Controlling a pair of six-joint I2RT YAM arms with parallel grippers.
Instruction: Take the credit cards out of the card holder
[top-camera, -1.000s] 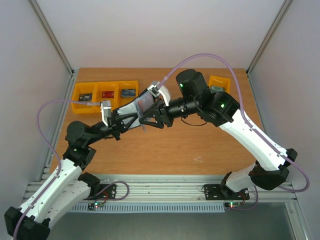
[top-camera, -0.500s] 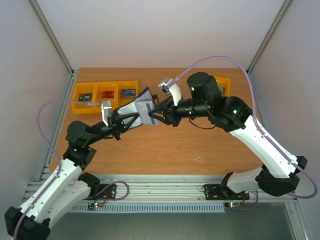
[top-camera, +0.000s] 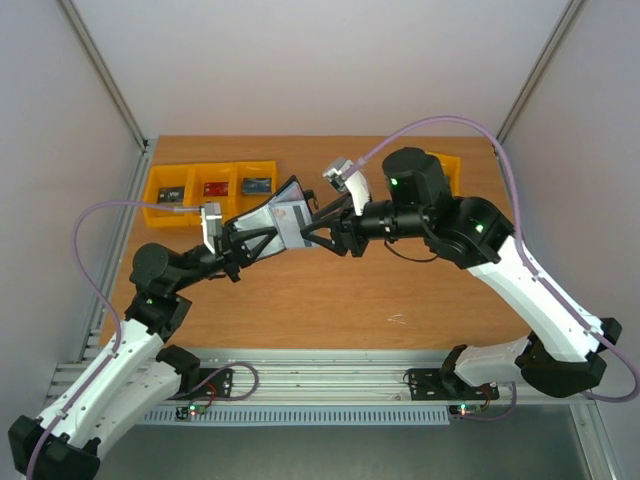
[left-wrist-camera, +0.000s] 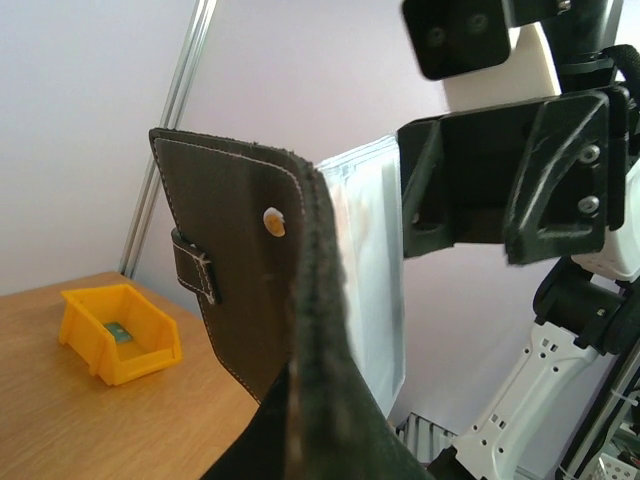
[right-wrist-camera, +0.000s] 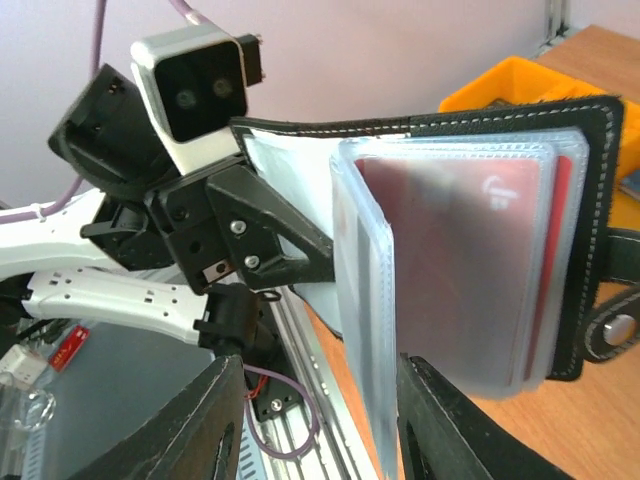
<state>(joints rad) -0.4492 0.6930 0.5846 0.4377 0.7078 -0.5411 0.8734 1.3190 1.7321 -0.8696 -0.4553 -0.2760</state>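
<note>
The card holder (top-camera: 282, 214) hangs open above the table, black outside with clear plastic sleeves (right-wrist-camera: 385, 300) fanned out inside. My left gripper (top-camera: 252, 238) is shut on its lower edge. In the left wrist view the holder's edge rises between my dark fingertips at the bottom. A bright red credit card (right-wrist-camera: 450, 250) sits in the sleeves. A whitish card with faint reddish marks (left-wrist-camera: 345, 215) shows in another sleeve. My right gripper (right-wrist-camera: 318, 385) is open, its jaws standing either side of the sleeves' lower edge, not pressing on them.
Three joined yellow bins (top-camera: 212, 186) with small items stand at the back left of the wooden table (top-camera: 330, 300). Another yellow bin (top-camera: 440, 165) is at the back right, behind the right arm. Aluminium posts frame the back corners.
My right arm has moved a little to the right, still at the holder. Its jaws narrowed slightly. The left arm and holder have stayed put.
</note>
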